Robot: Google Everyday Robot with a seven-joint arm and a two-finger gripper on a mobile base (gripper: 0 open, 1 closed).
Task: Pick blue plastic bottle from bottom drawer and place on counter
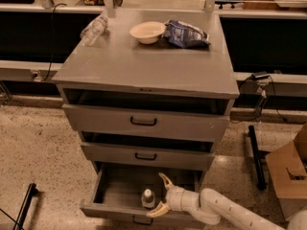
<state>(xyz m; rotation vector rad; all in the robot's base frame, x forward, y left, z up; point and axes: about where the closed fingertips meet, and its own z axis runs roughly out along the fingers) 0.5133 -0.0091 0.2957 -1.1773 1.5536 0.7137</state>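
The blue plastic bottle, small and clear with a white cap, stands upright near the front of the open bottom drawer. My gripper reaches in from the right on a white arm. Its two pale fingers are spread open, one above and one at the drawer's front edge, just right of the bottle and not closed on it. The grey counter tops the cabinet above.
On the counter lie a clear unlabelled bottle at the back left, a white bowl and a blue bag. The two upper drawers stand slightly open. A cardboard box sits on the floor to the right.
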